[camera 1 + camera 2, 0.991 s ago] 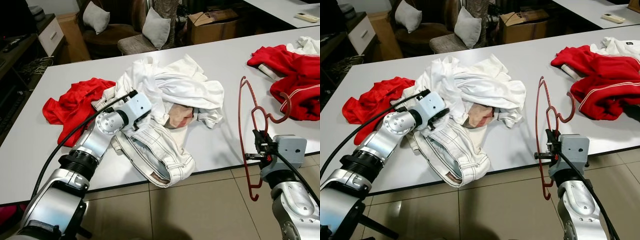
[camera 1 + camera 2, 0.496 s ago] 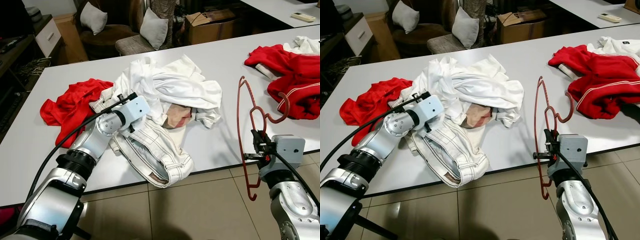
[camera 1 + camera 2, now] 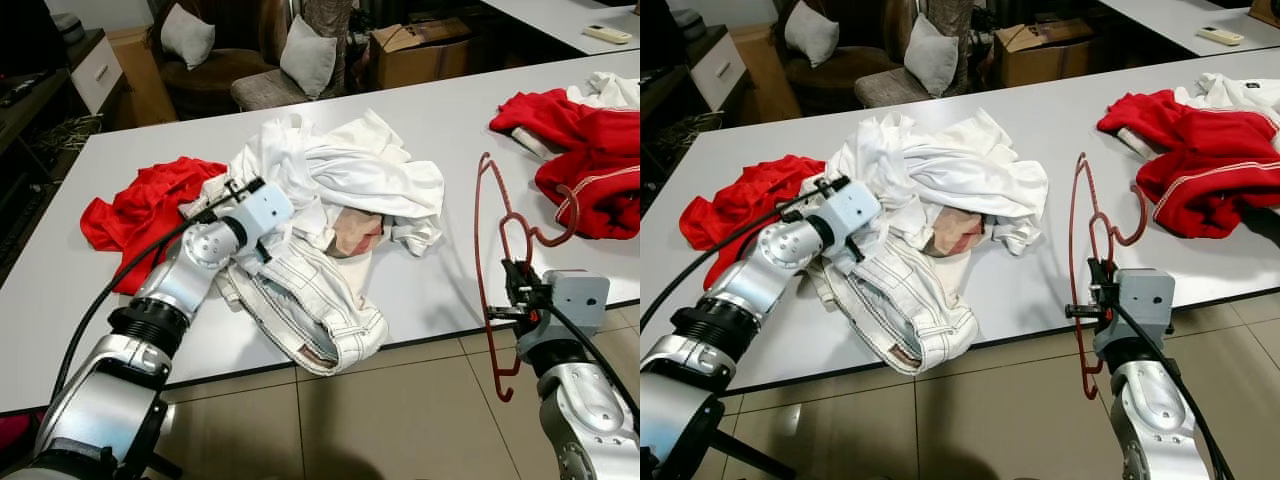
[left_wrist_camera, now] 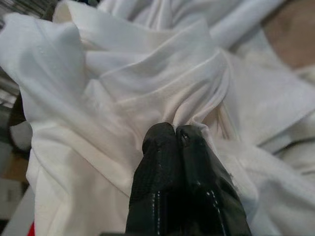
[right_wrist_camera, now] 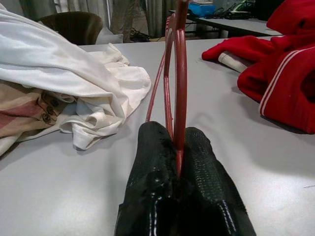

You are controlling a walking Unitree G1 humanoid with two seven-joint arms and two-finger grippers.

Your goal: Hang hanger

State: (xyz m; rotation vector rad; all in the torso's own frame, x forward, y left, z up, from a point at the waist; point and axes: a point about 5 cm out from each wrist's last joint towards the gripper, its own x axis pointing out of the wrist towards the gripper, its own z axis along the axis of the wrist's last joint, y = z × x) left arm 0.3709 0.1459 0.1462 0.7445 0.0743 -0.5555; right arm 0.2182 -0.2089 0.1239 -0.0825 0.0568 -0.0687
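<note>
Fingers of the right gripper [image 5: 178, 147] pinched the thin red wire hanger [image 3: 497, 240] upright at the table's edge; left gripper [image 4: 176, 135] pinched white cloth [image 3: 350, 175]. Lifting cloth clear would ease threading.

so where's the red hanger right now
The red hanger is on the robot's right, held upright in the right gripper at the near edge of the white table, between the white clothes pile and the red garments.
</note>
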